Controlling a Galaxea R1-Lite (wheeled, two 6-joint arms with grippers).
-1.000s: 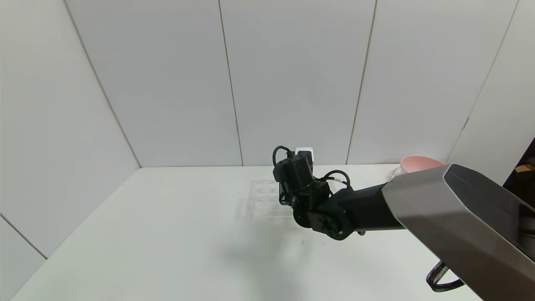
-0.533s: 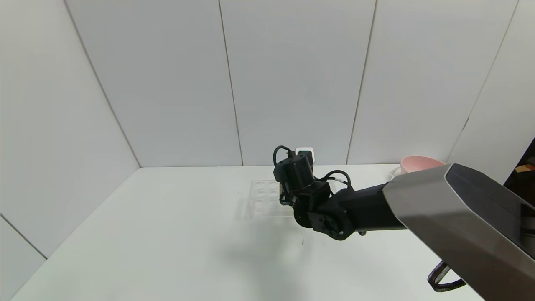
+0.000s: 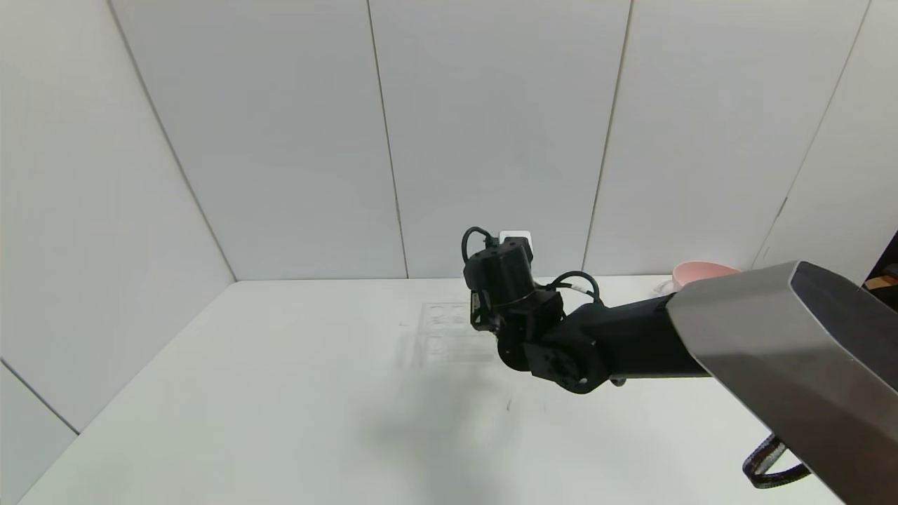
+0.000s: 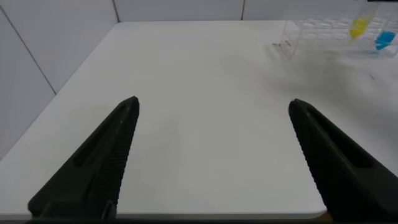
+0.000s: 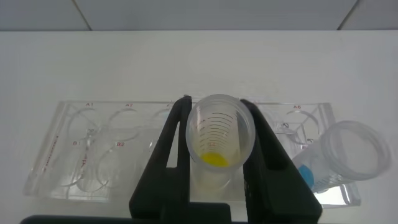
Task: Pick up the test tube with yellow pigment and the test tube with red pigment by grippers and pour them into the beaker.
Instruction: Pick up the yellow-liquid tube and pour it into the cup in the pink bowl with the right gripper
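Yellow pigment in clear tube (image 5: 220,140); blue-liquid tube (image 5: 339,155); clear rack (image 5: 81,149), red labels; pink bowl (image 3: 694,272).

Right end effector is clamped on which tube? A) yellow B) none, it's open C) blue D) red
A: in the right wrist view the right end effector has both fingers against the yellow tube, seen from above with yellow liquid at its bottom; the blue tube stands apart in the rack.

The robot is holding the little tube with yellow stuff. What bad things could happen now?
The right gripper is shut on the yellow test tube, just above the clear rack. A tilt might spill the yellow pigment. The tube could slip from the jaws. Swinging sideways, it might bump the blue test tube beside it.
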